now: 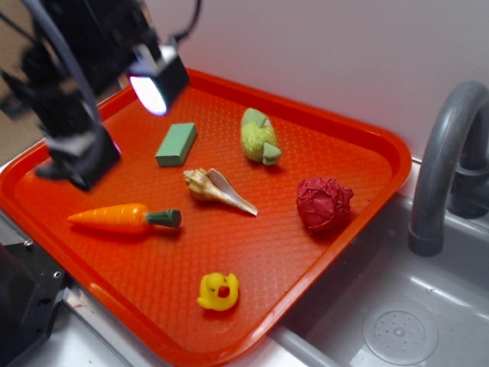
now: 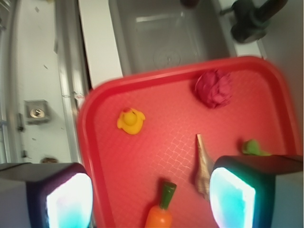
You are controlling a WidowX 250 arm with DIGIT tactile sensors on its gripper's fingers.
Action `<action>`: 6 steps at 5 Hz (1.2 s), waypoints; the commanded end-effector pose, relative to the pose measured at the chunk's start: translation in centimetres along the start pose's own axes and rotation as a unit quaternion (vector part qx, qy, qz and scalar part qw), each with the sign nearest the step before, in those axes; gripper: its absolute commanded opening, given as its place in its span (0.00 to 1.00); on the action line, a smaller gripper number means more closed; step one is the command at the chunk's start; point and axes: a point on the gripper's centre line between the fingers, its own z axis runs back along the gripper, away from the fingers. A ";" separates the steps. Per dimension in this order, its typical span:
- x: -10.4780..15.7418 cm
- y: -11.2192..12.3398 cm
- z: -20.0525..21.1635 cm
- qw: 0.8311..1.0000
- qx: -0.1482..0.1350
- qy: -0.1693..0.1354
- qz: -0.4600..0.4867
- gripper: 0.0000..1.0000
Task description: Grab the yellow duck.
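With my hand (image 2: pixel 151 199) wide open, holding nothing and high over the far corner of the red tray (image 1: pixel 359 138), I should travel across above the carrot (image 1: pixel 122 218) to the yellow duck (image 1: pixel 218 291) at the near edge, then descend straight around it.

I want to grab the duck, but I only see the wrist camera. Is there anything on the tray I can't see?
Observer: Yes, a green block lies on the tray, just beyond the carrot.
Operator: Is the gripper touching anything?
Observer: No. The gripper hangs open in the air above the carrot's end of the tray.
Operator: What's that green bit beside the shell?
Observer: A lumpy yellow-green vegetable toy. The yellow duck sits well away from it, near the tray's front edge.
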 end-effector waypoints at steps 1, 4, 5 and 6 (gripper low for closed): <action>-0.1 -1.0 -4.1 1.000 -0.010 0.005 -0.019 1.00; 0.4 -4.4 -9.5 0.998 -0.054 0.009 -0.038 1.00; 1.3 -4.5 -10.4 0.999 -0.036 -0.029 -0.021 1.00; 2.1 -4.0 -11.7 0.998 0.018 -0.053 0.012 1.00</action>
